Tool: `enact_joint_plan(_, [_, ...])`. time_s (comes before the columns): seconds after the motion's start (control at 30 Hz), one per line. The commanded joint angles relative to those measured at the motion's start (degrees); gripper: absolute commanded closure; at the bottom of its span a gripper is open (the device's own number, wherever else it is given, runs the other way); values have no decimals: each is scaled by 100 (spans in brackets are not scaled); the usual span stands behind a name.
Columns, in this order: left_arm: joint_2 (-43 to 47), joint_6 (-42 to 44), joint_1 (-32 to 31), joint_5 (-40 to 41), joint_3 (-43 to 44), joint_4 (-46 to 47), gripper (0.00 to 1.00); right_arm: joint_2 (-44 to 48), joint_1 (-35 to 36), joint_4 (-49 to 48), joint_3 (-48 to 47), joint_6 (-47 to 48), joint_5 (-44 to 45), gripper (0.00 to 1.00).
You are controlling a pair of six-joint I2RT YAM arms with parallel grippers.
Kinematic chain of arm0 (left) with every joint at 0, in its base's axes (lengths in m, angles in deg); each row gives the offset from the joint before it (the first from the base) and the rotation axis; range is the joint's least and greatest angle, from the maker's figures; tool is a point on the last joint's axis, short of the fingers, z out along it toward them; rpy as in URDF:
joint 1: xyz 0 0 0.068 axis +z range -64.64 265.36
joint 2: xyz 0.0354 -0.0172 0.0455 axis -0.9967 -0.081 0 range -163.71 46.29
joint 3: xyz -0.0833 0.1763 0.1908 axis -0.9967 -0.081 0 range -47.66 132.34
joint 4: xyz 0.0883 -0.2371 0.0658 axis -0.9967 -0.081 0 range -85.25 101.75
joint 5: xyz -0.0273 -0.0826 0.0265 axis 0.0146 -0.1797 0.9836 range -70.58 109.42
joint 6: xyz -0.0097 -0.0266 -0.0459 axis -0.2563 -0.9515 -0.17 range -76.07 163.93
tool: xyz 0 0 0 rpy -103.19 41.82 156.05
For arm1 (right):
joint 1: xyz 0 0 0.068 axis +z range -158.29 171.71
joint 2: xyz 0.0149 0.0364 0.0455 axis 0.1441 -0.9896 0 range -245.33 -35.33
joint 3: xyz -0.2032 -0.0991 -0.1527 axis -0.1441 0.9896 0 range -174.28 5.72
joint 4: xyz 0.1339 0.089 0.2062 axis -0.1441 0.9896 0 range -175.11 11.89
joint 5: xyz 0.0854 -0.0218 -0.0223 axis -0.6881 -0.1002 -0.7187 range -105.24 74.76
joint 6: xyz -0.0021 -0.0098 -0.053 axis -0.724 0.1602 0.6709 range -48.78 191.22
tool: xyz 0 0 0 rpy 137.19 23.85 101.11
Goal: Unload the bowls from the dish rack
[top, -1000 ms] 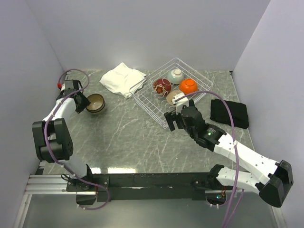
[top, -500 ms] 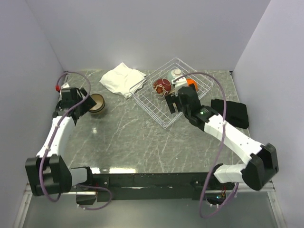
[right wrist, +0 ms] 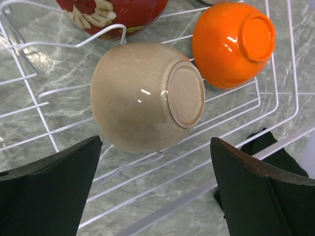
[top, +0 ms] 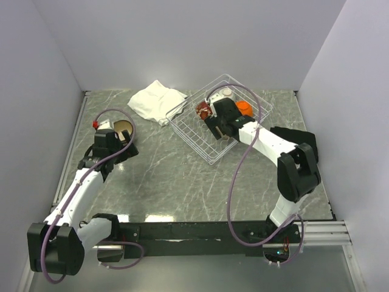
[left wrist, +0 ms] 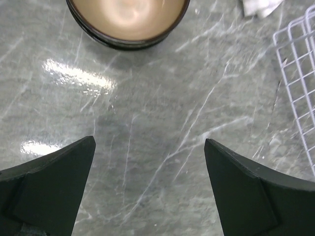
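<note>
The white wire dish rack [top: 193,141] stands at the back right of the table. It holds a red patterned bowl [top: 203,110], an orange bowl [top: 244,107] and a pale bowl [top: 226,92]. My right gripper [top: 219,126] hangs open over the rack. In the right wrist view a tan bowl [right wrist: 142,96] lies tipped on the wires just beyond my right gripper [right wrist: 156,141], untouched, with the orange bowl [right wrist: 231,44] beside it. A brown bowl [top: 124,129] stands upright on the table at left. My left gripper [top: 118,149] is open and empty, a little nearer than the bowl [left wrist: 128,19].
A folded white cloth [top: 156,100] lies left of the rack, and a black cloth [top: 298,143] lies to its right. The rack's left corner [left wrist: 295,73] shows at the right of the left wrist view. Grey walls close in the table on three sides.
My left gripper opened, let go of the brown bowl and drew back toward the near edge. My right arm reached forward into the rack, over the tan bowl.
</note>
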Motion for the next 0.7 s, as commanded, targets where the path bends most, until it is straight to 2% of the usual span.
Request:
enact_joint_plan(0.0, [113,205,-81,88,36,470,1,-246,-16,363,-436,491,-61,0])
enact_joint_plan(0.47, [-80,205,-81,26,168,488,1,-580,159,741,-682,1256,150,0])
enact_joint_plan(0.67, [-72,196,-81,26,176,488,1,-510,195,829,-840,1178,-35,0])
